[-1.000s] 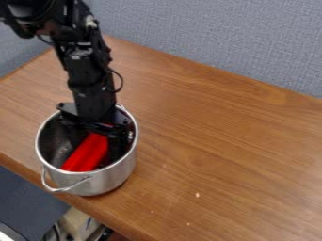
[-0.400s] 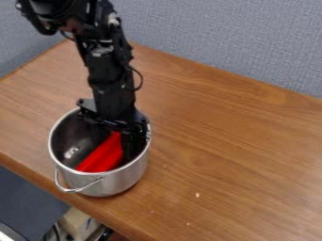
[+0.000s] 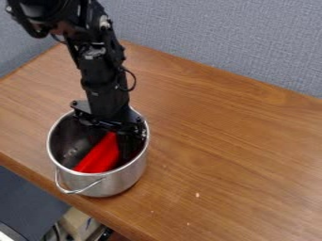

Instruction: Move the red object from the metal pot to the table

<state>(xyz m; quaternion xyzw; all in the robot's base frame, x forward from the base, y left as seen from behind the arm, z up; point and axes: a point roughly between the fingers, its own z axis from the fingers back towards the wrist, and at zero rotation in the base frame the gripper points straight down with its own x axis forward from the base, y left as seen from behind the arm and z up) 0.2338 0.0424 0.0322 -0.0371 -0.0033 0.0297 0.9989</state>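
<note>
The metal pot (image 3: 123,175) stands near the table's (image 3: 233,122) front left edge, its wire handle hanging toward the front. The red object (image 3: 94,157) lies tilted inside it, lower end toward the front left wall. My black gripper (image 3: 111,132) points straight down into the pot, and its fingers reach around the red object's upper end by the back right rim. The dark fingers merge with the pot's interior, so I cannot make out how tightly they sit against the red block.
Brown wood tabletop spreads to the right of and behind the pot. A grey wall rises behind the table. The table's front edge runs just in front of the pot, with dark floor below it.
The arm now leans in more upright, and the pot with the red object sits slightly further right. The gripper has stayed low inside the pot.
</note>
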